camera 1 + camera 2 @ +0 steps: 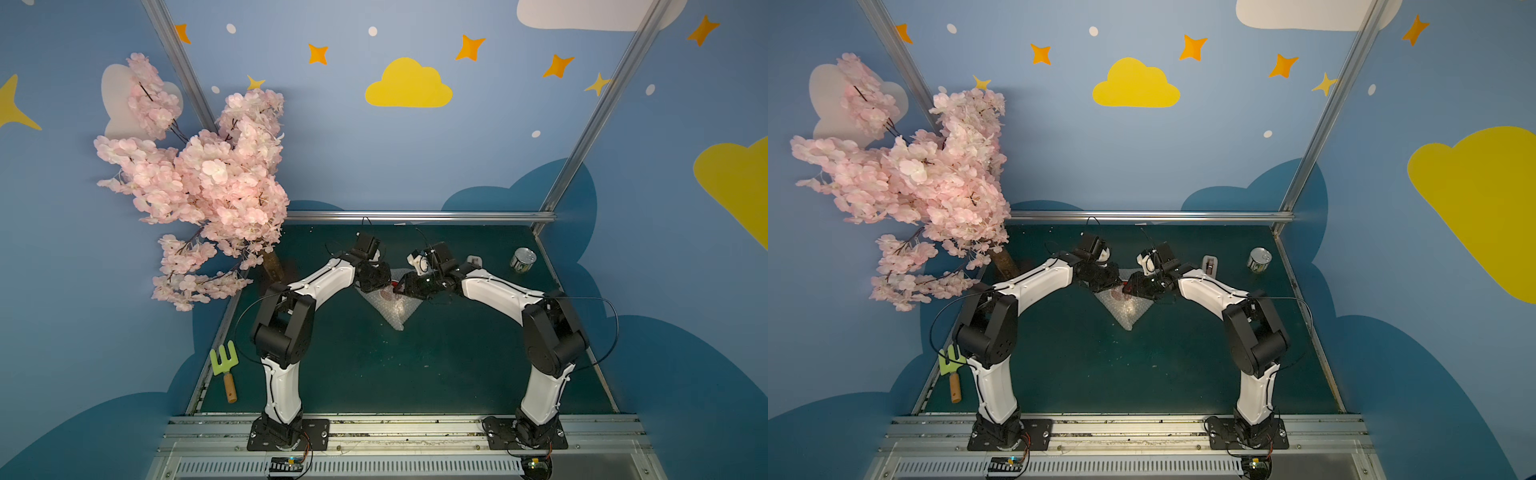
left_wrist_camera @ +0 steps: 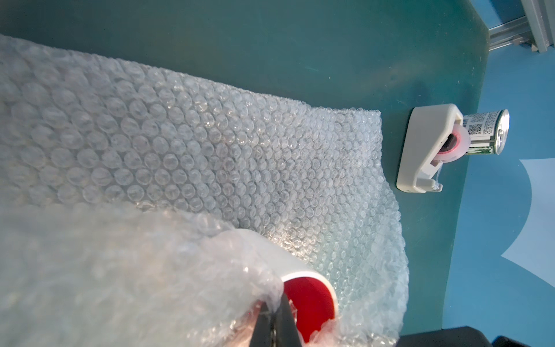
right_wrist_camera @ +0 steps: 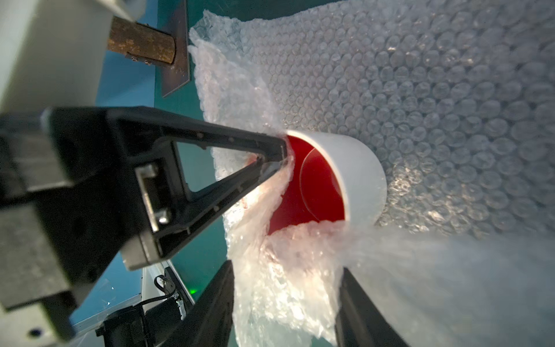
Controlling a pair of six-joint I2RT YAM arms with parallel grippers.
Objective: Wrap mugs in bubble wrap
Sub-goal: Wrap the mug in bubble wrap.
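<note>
Top views, mug: the mug (image 1: 394, 285) lies on the bubble wrap (image 1: 392, 309) in the far middle of the green table (image 1: 415, 365), and only a sliver of red shows between the arms.
Top views, grippers: the left gripper (image 1: 384, 286) and right gripper (image 1: 402, 289) meet at the mug. Their jaws are too small to read here.
Left wrist, left gripper: it is closed tight on a fold of bubble wrap at the mug's rim.
Left wrist, mug: it lies on its side with wrap draped over part of it and flat sheet beyond.
Left wrist, surroundings: a tape dispenser (image 2: 420, 144) stands beside the sheet's edge, with a can (image 2: 486, 126) just behind it.
Right wrist, right gripper: its fingers (image 3: 210, 306) stand apart, and crumpled wrap lies loose between them.
Right wrist, left gripper: its tips are pinched together on the wrap at the rim.
Right wrist, mug: the red mouth faces the camera, partly covered by wrap.
</note>
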